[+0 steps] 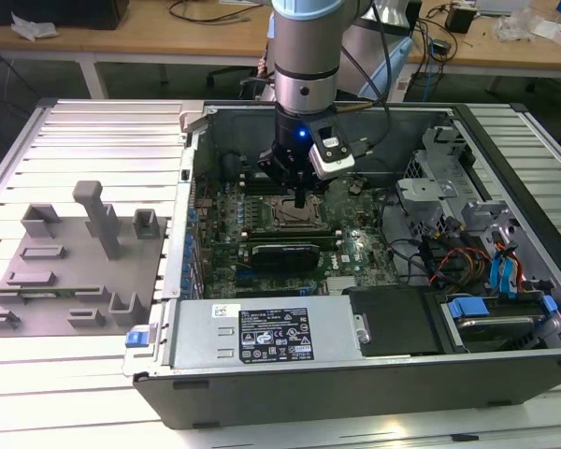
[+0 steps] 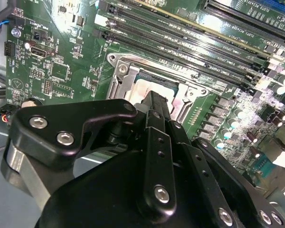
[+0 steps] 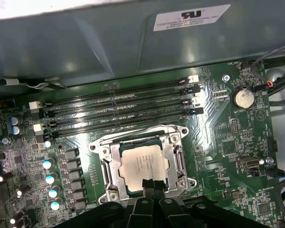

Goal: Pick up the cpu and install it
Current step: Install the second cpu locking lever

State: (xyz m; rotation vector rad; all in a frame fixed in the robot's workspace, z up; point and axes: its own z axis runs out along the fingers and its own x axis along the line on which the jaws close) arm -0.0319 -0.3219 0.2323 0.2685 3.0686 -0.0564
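Observation:
The cpu (image 3: 142,162), a pale silver-grey square, lies flat inside the dark metal-framed motherboard socket (image 3: 109,166). My gripper (image 3: 150,183) hangs right over the cpu's edge. Its two narrow black fingers are pressed together and nothing shows between them. In the second wrist view the gripper (image 2: 156,99) covers part of the cpu (image 2: 140,89), and the socket frame (image 2: 118,71) shows around it. In the exterior view the gripper (image 1: 301,198) points straight down at the socket (image 1: 290,215), in the middle of the open computer case.
A large grey plastic tray (image 1: 65,271) with upright blocks lies at the exterior view's left, outside the case. Memory slots (image 3: 118,107) run beside the socket. A power supply (image 1: 262,332), drive cages (image 1: 430,182) and loose cables (image 1: 449,257) fill the case around the motherboard.

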